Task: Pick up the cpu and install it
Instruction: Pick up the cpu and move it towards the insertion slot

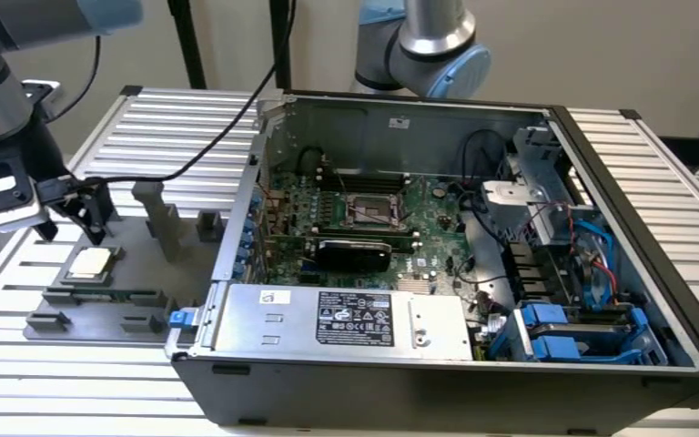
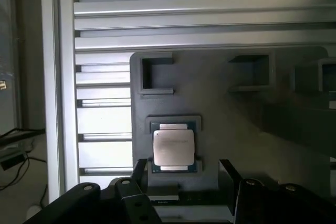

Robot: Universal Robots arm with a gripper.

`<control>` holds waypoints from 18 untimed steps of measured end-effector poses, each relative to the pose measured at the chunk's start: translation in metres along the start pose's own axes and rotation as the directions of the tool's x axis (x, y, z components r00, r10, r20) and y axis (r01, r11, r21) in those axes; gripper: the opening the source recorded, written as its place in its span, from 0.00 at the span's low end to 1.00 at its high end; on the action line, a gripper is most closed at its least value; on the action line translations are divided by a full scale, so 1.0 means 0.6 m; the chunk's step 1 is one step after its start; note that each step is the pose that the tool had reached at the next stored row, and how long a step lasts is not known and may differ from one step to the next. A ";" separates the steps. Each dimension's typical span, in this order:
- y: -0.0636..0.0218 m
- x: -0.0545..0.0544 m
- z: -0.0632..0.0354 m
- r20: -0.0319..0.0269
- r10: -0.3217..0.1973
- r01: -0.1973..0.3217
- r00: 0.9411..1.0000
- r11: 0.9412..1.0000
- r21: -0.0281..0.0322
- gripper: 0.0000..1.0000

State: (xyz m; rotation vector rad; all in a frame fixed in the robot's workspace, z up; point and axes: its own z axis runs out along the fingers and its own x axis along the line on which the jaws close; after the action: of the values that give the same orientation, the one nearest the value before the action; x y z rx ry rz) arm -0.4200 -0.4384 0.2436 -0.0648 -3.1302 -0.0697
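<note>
The cpu (image 2: 173, 148) lies flat in a shallow square pocket of the grey fixture plate (image 2: 241, 129). The plate rests on the slatted aluminium table (image 1: 34, 364), toward the exterior view's left and right beside the open computer case (image 1: 447, 382). The gripper (image 1: 73, 223) hangs just above the chip with its jaws spread wide and nothing between them; in the wrist view its two black fingers (image 2: 139, 174) stand on either side of the pocket. The chip is probably light and quite stiff, with a smooth metal lid that gives little friction, so it could slip. Its underside is likely delicate, and a tilt on lifting would be a risk. The sensible hold is on two opposite edges of the pale rim, kept level — though the pocket walls sit close around those edges and leave little room. The chip's underside is hidden, and so are the fingertip pads, which the wrist view cuts off. How deep the chip sits in the pocket is unclear. On the motherboard the socket (image 1: 374, 211) is visible — whether its retaining frame stands open is hard to make out.
</note>
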 end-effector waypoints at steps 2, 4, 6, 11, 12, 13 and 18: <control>0.000 0.000 0.006 0.000 0.000 0.000 1.000 1.000 0.000 0.65; -0.001 0.000 0.012 0.000 0.000 0.000 1.000 1.000 0.000 0.65; -0.001 0.000 0.018 0.000 0.000 0.000 1.000 1.000 0.000 0.65; -0.002 0.000 0.033 0.000 0.000 0.000 1.000 1.000 0.000 0.65; -0.002 0.000 0.036 0.000 0.000 0.000 1.000 1.000 0.000 0.65; -0.002 0.000 0.039 0.000 0.000 0.000 1.000 1.000 0.000 0.65; -0.002 -0.001 0.055 0.000 0.000 0.000 1.000 1.000 0.000 0.65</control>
State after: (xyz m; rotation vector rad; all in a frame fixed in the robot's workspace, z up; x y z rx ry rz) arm -0.4200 -0.4384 0.2108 -0.0647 -3.1302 -0.0698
